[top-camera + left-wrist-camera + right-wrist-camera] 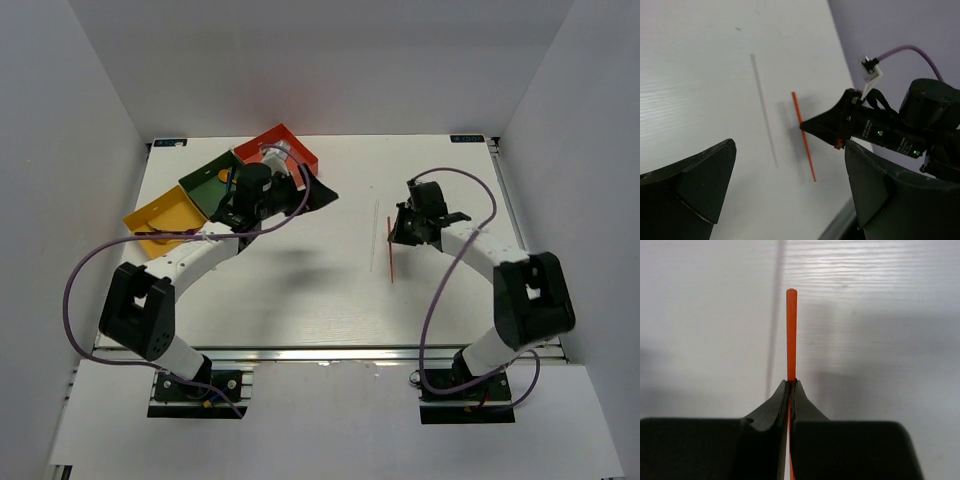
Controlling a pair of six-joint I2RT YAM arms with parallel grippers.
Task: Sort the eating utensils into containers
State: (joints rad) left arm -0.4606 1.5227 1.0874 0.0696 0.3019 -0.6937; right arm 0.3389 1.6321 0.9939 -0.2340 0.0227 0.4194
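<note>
Right wrist view: the right hand [790, 384] is clenched on the red chopstick [791, 330] partway along its shaft, probably to lift it. A silver chopstick [776, 315] lies just beside it at eleven o'clock on the tabletop [880, 315]. The left hand [787, 150] gapes empty near the red-orange container [283, 137].

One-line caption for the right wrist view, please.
Right end effector shut on a thin red-orange chopstick over the white table, a slim silver chopstick lying alongside.

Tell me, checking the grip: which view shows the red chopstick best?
Right wrist: the red chopstick sits centred, pinched in the shut right gripper. Left wrist shows its length sideways; top external only a thin line.
</note>
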